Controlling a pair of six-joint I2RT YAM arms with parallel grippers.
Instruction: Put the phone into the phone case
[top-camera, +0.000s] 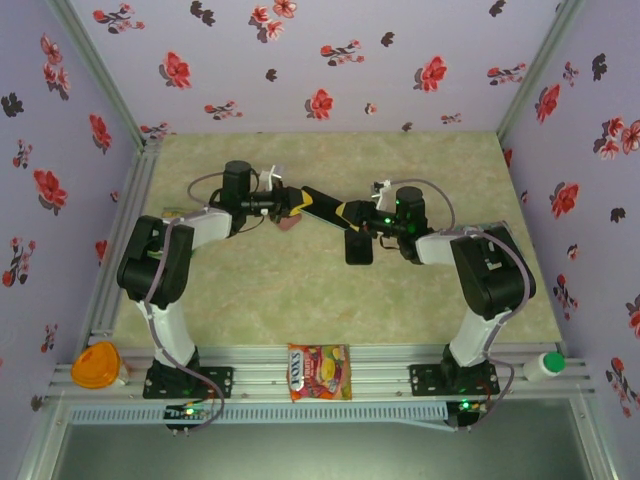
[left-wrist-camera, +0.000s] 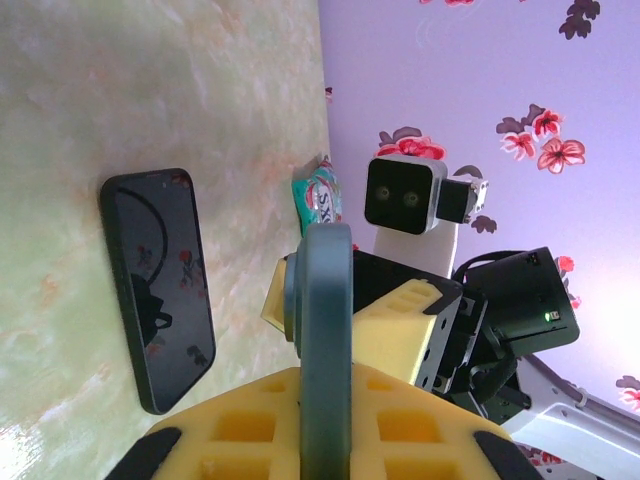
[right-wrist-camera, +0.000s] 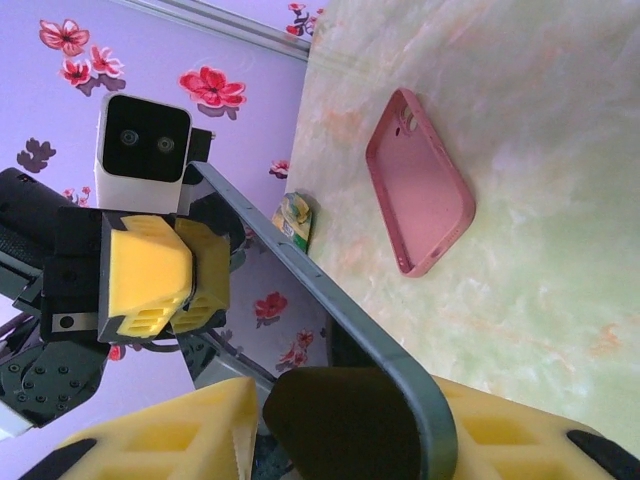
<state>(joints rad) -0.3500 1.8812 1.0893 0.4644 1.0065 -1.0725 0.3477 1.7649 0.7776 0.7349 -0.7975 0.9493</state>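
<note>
My left end effector (top-camera: 287, 203) and right end effector (top-camera: 352, 212) meet above the middle of the bench (top-camera: 300, 300), the left one pinching one end of a thin phone with a slate-blue edge held up in the air between them, the right one still open around the other end. The black phone (left-wrist-camera: 155, 290) lies flat on the bench, screen up, just beside my right end effector and inside no case. A pink case (right-wrist-camera: 420, 185) lies empty below the left one. I judge the held phone lifted and the insertion not yet begun.
</note>
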